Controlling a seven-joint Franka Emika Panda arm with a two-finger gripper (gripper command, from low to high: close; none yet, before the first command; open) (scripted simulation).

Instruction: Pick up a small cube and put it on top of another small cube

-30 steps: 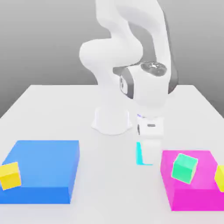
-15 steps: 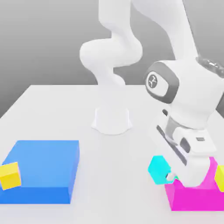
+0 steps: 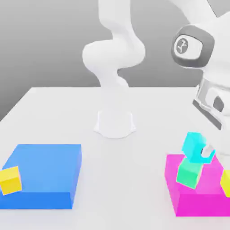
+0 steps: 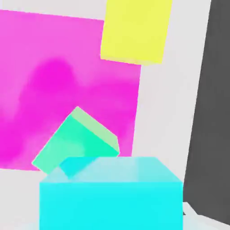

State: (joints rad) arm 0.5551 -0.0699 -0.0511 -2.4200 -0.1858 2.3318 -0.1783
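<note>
The small cyan cube [image 3: 193, 146] hangs tilted in the air, with my gripper [image 3: 202, 152] shut on it. It sits directly over the mint-green cube [image 3: 188, 174], which rests askew on the magenta block [image 3: 197, 200]. Whether the two cubes touch I cannot tell. From the hand view, the cyan cube [image 4: 110, 193] is close up, with the green cube [image 4: 74, 146] just beyond it on the magenta block [image 4: 40, 81].
A yellow cube [image 3: 226, 182] sits on the magenta block at the exterior view's right edge [image 4: 134, 31]. At the exterior view's left, a blue block [image 3: 45, 173] lies with another yellow cube [image 3: 10, 179] against its front corner. The arm's white base [image 3: 115, 123] stands mid-table.
The arm has swung toward the exterior view's right and risen, carrying the cyan cube from beside the magenta block's left edge to above the green cube.
</note>
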